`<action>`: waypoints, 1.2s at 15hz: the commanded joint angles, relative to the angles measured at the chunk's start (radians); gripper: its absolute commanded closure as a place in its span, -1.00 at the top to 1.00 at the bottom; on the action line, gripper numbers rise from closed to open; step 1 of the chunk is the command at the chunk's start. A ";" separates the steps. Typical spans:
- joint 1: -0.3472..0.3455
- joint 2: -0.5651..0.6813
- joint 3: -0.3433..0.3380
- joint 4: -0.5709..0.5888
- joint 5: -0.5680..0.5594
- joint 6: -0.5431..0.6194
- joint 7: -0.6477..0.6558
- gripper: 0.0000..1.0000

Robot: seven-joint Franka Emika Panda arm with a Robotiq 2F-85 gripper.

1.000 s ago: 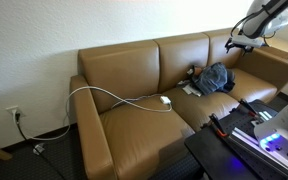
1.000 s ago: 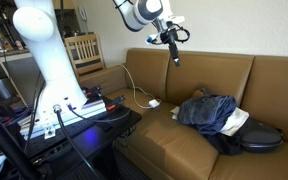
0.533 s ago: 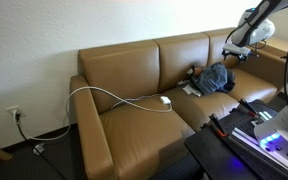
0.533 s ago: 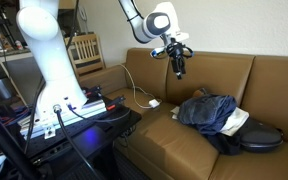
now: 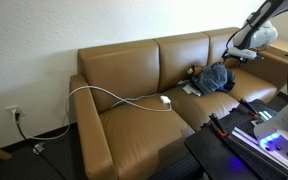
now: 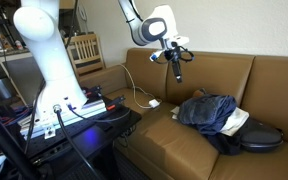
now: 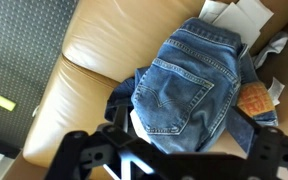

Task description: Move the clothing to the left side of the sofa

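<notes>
The end effector point(image 6: 177, 68) hung spread, clear of the jeans point(image 7: 189, 85). The jeans partly hid white papers point(image 7: 239, 15) on the sofa point(image 7: 94, 60).

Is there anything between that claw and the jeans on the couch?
Only air and bare sofa separate the gripper from the jeans, in an exterior view.

A tan leather sofa point(image 5: 134, 125) stood against a pale textured wall point(image 5: 44, 35). Beside the sofa's arm, an outlet point(image 5: 14, 113) sat low above dark carpet point(image 5: 49, 155). A wooden chair point(image 6: 82, 50) stood beyond the sofa.
</notes>
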 commanded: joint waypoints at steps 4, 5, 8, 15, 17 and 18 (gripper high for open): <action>0.061 0.328 -0.158 0.196 0.064 0.296 -0.159 1.00; 0.119 0.385 -0.201 0.237 0.217 0.323 -0.222 1.00; 0.162 0.541 -0.207 0.351 0.428 0.311 -0.184 1.00; 0.203 0.645 -0.197 0.470 0.568 0.207 -0.166 1.00; 0.186 0.624 -0.176 0.439 0.536 0.253 -0.213 1.00; 0.116 0.601 -0.106 0.432 0.493 0.300 -0.283 1.00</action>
